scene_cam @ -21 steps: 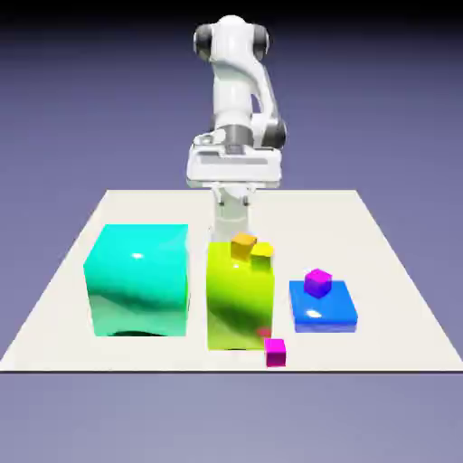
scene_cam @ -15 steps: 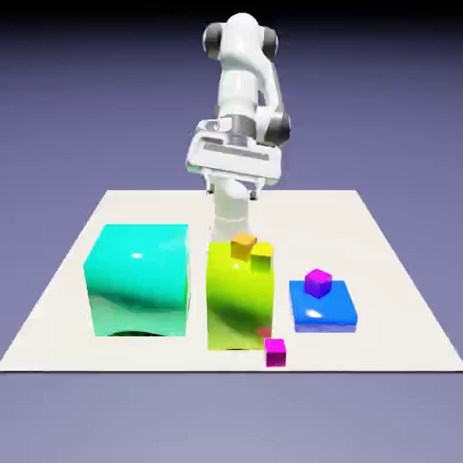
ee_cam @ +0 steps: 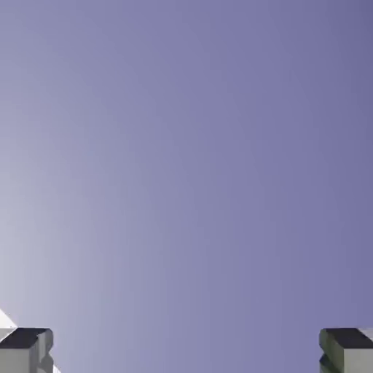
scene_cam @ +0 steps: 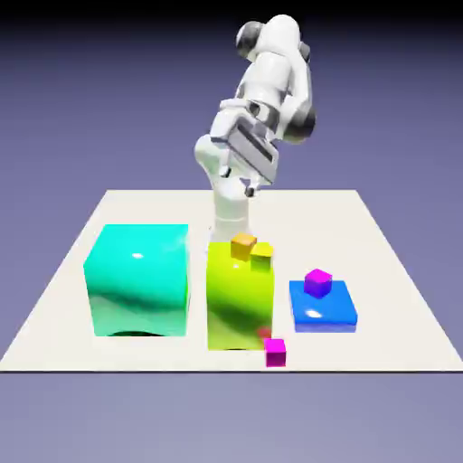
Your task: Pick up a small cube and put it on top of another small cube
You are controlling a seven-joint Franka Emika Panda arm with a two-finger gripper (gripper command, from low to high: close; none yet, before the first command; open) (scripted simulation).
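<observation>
The small cube [scene_cam: 275, 352], hot pink, lies on the table near the front edge, just in front of the lime block's right corner. Another small cube [scene_cam: 317, 282], purple-violet, sits on top of a flat blue block [scene_cam: 324, 310] at the exterior view's right. My gripper [scene_cam: 237, 184] hangs high at the back of the table, tilted, far from both cubes. In the hand view the two fingertips [ee_cam: 25, 350] stand wide apart at the bottom corners, so my gripper [ee_cam: 186, 353] is open with only backdrop between them. Neither cube shows in the hand view.
A tall lime block [scene_cam: 240, 298] stands mid-table with a tiny orange cube [scene_cam: 243, 245] and a tiny yellow cube [scene_cam: 262, 251] on top. A large cyan block [scene_cam: 137, 278] stands to its left. The white table [scene_cam: 54, 298] ends close in front of the pink cube.
The arm has swung toward the exterior view's right and the hand has rolled to a slant. The gripper stays open. No cube has moved.
</observation>
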